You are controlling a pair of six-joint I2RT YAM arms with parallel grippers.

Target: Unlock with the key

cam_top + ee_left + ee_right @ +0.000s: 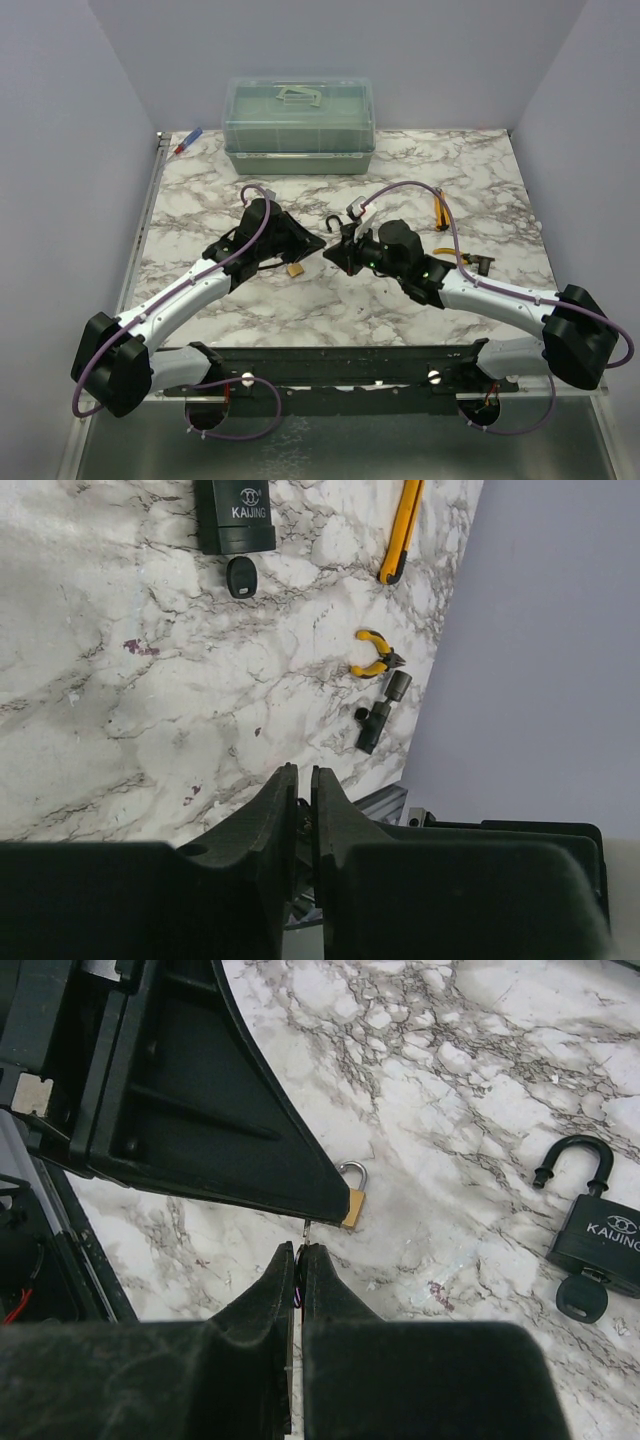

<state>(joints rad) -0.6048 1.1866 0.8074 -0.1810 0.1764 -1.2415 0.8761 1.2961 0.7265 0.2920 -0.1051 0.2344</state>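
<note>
While right gripper (298,1250) sits pressed together on key (305,1226) — only thin blade tip showing past fingertips — brass padlock (353,1203) lies just ahead, up-right, blade aimed near its base. Left gripper (304,772) is well above padlock, nearly closed. Marble table (450,1110) flat; little room between arms.

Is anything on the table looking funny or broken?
Nothing looks broken or spilled. One odd thing: the black padlock lies with its shackle popped open on one side, and the key sticks out of its bottom.
</note>
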